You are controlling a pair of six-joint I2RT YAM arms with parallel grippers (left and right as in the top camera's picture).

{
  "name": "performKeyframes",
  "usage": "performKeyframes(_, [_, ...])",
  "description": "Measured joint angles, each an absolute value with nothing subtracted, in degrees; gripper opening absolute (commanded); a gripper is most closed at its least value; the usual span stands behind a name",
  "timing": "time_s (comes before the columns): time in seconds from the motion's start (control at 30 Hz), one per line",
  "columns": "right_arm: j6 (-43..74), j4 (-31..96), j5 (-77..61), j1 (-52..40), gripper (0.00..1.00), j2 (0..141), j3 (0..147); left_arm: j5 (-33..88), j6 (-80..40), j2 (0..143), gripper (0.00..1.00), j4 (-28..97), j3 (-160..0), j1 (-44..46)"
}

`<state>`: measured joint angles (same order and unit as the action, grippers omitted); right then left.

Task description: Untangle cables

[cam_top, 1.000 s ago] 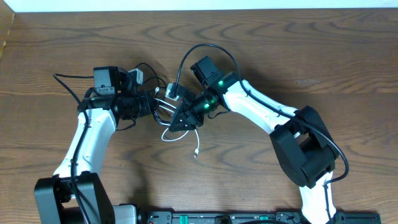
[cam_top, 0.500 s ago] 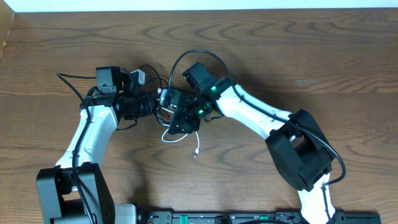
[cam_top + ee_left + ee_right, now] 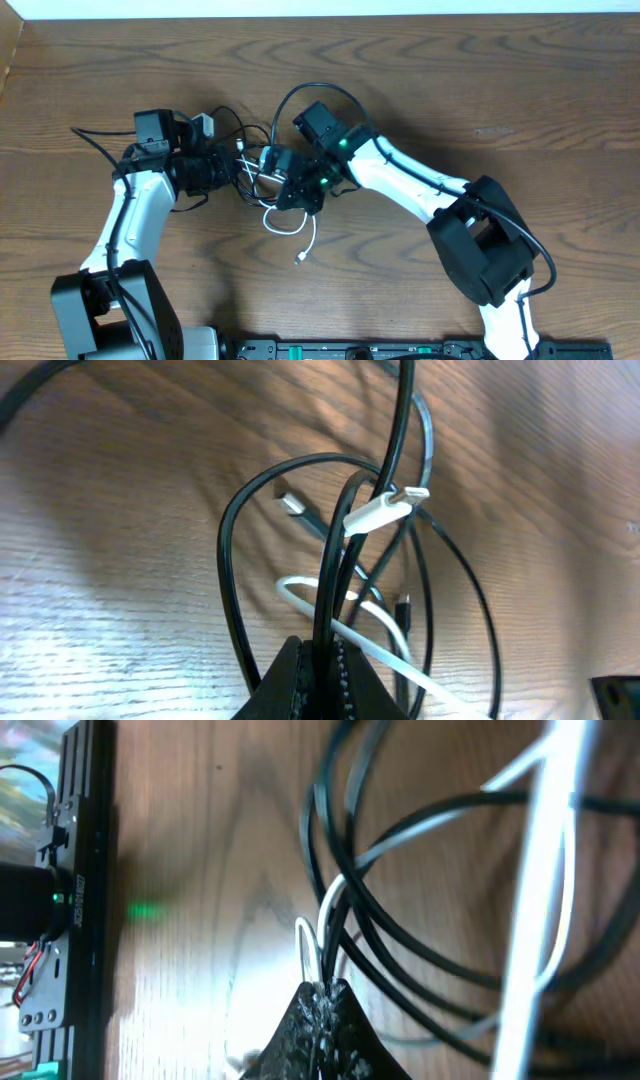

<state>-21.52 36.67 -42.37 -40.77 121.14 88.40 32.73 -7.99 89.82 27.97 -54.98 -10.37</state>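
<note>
Pinching black cable (image 3: 325,580) tight in left gripper (image 3: 243,170) jaws; clamping white cable (image 3: 312,238) among black strands in right gripper (image 3: 283,185) jaws. Tangle mid-frame on desk (image 3: 500,80).

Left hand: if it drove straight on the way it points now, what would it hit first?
Shut on the black cable, the left hand would probably meet the white plug lying across that loop first; the right hand sits just beyond. Depth is hard to judge.
</note>
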Motion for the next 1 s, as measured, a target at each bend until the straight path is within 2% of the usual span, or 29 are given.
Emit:
performKeyframes(0.37, [-21.4, 44.4, -42.1, -33.4, 0.01, 121.1, 88.4, 26.3, -12.9, 89.8, 0.08, 28.4, -55.0, -10.9])
performKeyframes(0.63, [-21.4, 45.3, -41.5, -30.0, 0.01, 121.1, 88.4, 22.9, -15.1, 89.8, 0.08, 28.9, -55.0, -10.9])
performKeyframes(0.73, [-21.0, 44.3, -41.5, -30.0, 0.07, 121.1, 88.4, 22.5, -15.2, 89.8, 0.09, 28.9, -55.0, -10.9])
performKeyframes(0.8, [-19.8, 42.6, -41.5, -30.2, 0.14, 121.1, 88.4, 22.3, -15.2, 89.8, 0.09, 29.0, -55.0, -10.9])
performKeyframes(0.83, [-19.1, 41.6, -41.5, -30.2, 0.16, 121.1, 88.4, 22.3, -15.2, 89.8, 0.17, 29.1, -55.0, -10.9])
performKeyframes(0.87, [-18.3, 40.6, -41.5, -30.3, 0.17, 121.1, 88.4, 22.2, -15.1, 89.8, 0.17, 29.1, -55.0, -10.9])
performKeyframes(0.93, [-16.9, 39.1, -41.5, -30.5, 0.35, 121.1, 88.4, 22.1, -15.4, 89.8, 0.17, 29.1, -55.0, -10.9])
performKeyframes(0.97, [-16.3, 38.5, -41.5, -30.7, 0.45, 121.1, 88.4, 22.1, -15.5, 89.8, 0.22, 29.2, -55.0, -10.9])
performKeyframes(1.0, [-15.6, 38.0, -41.5, -30.9, 0.49, 121.1, 88.4, 22.1, -15.5, 89.8, 0.25, 29.2, -55.0, -11.0])
